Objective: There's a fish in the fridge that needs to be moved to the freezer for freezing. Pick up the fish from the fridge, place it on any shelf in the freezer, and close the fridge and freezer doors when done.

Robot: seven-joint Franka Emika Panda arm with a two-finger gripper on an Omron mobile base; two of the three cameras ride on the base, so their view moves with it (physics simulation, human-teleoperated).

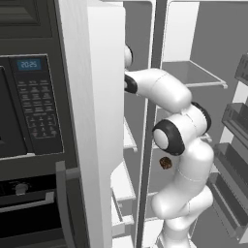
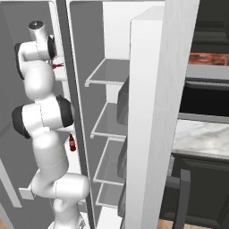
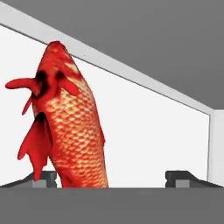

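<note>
Red-orange fish point(image 3: 72, 127) on white freezer shelf point(image 3: 153, 140), filling 9-to-6 o'clock of hand view. Gripper point(image 3: 111, 179) spread wide, holding nothing (fish between dark fingertips point(image 3: 181, 177)). Likely light, stiff, slick-scaled; best taken across thick mid-body, not fins.

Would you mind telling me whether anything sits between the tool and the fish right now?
Nothing visible does: in the hand view the fish lies on the white shelf directly ahead of the open tool, between its fingertips.
</note>
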